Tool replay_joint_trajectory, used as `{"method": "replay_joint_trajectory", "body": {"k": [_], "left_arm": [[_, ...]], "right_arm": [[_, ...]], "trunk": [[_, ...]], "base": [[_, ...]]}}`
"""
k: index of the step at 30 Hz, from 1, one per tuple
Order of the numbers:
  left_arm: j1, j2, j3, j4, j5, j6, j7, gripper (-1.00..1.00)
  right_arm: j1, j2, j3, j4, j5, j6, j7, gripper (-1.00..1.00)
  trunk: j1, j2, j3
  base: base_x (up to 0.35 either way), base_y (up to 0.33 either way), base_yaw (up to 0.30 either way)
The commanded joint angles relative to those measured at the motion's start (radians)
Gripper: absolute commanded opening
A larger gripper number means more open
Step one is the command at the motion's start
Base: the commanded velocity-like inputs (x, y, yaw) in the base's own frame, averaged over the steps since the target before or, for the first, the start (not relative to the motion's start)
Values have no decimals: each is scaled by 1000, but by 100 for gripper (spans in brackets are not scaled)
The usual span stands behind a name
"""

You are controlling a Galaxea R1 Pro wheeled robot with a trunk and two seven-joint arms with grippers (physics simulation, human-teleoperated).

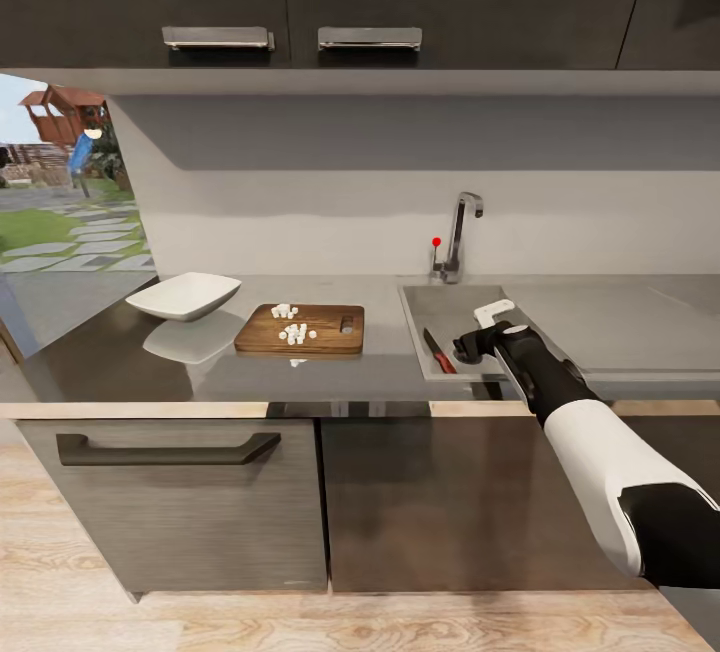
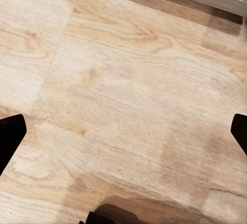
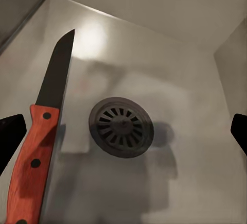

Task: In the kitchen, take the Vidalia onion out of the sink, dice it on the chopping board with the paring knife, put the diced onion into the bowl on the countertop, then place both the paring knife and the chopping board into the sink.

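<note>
Right gripper [image 1: 480, 330] hangs over the grey steel sink [image 1: 455, 304], jaws spread wide with nothing between them. Left gripper [image 2: 123, 131], also wide and empty, faces wooden floor. The red-handled paring knife [image 3: 43, 141] lies flat in the sink beside the round drain [image 3: 121, 126], blade pointing toward the back wall. Risk ahead: white onion dice [image 1: 293, 332] sit on the brown wooden chopping board [image 1: 302, 328] left of the sink, not in the white squarish bowl [image 1: 185, 294]; tilting the board could scatter them across the tabletop [image 1: 100, 362].
</note>
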Motion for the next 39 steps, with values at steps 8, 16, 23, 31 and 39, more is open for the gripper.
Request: {"method": "replay_joint_trajectory", "body": {"k": [8, 16, 23, 31, 39], "left_arm": [[-2, -1, 1, 4, 1, -5, 1, 100], [-2, -1, 1, 4, 2, -5, 4, 100], [-2, -1, 1, 4, 2, -5, 6, 100], [-2, -1, 1, 4, 2, -5, 6, 100], [-2, -1, 1, 4, 2, -5, 6, 100]], "right_arm": [[0, -1, 2, -2, 11, 5, 7, 100], [0, -1, 3, -2, 11, 5, 7, 100], [0, 0, 3, 0, 9, 4, 6, 100], [0, 1, 3, 1, 8, 3, 5, 100], [0, 12, 1, 3, 8, 3, 4, 100]], "trunk": [[-27, 48, 21], [-58, 104, 46], [-84, 153, 68], [-115, 209, 93], [-146, 265, 118]], "base": [[0, 0, 0], [0, 0, 0], [0, 0, 0], [0, 0, 0], [0, 0, 0]]}}
